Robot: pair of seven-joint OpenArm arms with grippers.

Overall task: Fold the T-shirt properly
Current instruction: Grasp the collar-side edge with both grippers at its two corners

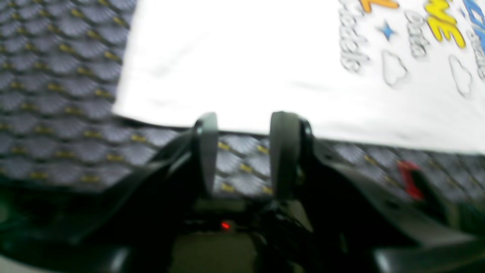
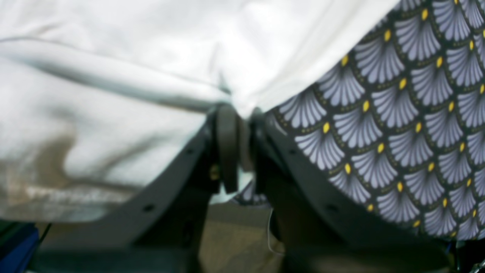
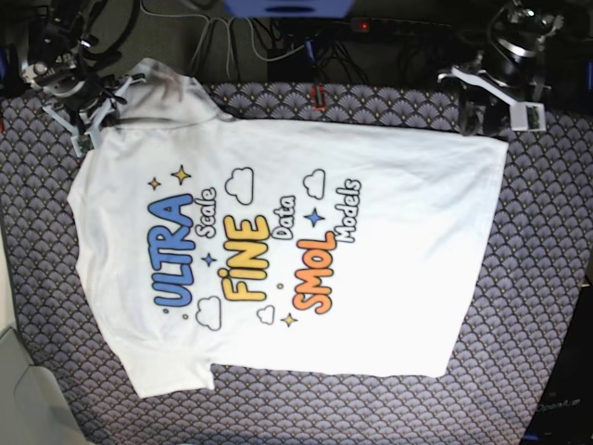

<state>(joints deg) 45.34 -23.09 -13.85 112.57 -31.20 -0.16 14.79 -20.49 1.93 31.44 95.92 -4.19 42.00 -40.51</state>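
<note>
The T-shirt (image 3: pixel 278 241) lies spread flat, print side up, with blue, yellow and orange letters. My right gripper (image 3: pixel 86 130) is at its far left corner, by a sleeve. In the right wrist view that gripper (image 2: pixel 240 117) is shut on a bunched fold of the white T-shirt (image 2: pixel 113 76). My left gripper (image 3: pixel 477 119) hovers at the far right corner, over the hem. In the left wrist view it (image 1: pixel 244 121) stands open, its fingertips (image 1: pixel 284 151) just past the T-shirt's (image 1: pixel 242 68) edge, with both shirt and tablecloth between them.
A dark tablecloth (image 3: pixel 547 278) with a grey fan pattern covers the table around the shirt. Cables and a red object (image 3: pixel 317 95) lie along the back edge. A grey surface (image 3: pixel 18 389) borders the front left.
</note>
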